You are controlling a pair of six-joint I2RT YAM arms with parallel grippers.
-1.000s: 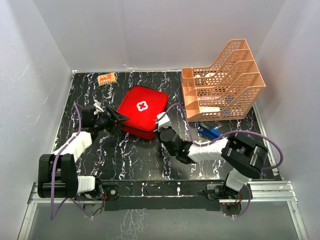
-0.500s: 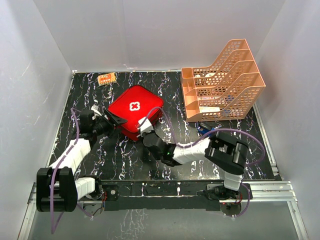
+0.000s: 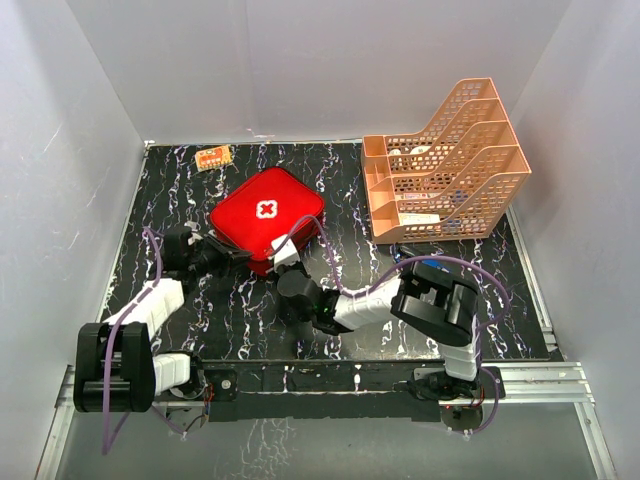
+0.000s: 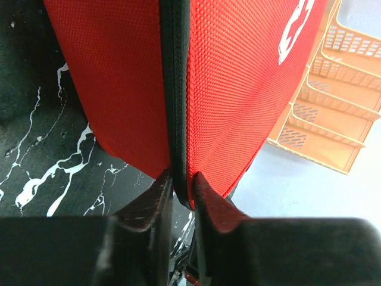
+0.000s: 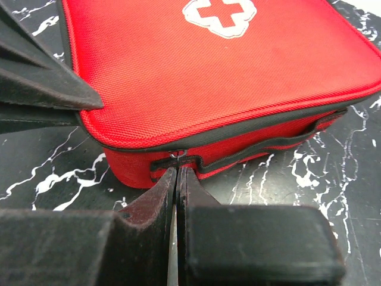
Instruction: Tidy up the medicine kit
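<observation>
The medicine kit (image 3: 265, 212) lies zipped on the worktop (image 3: 230, 300) — my left fingers (image 4: 181, 180) pinch its black zip seam (image 4: 174, 89) at a corner, my right fingers (image 5: 177, 179) are pressed together (tips at the zip pull (image 5: 178, 156)).

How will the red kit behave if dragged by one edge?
The medicine kit shows a woven fabric shell with rounded edges, so it probably flexes rather than staying rigid. It lies flat and low on the table, so it should slide or pivot, not tip.
</observation>
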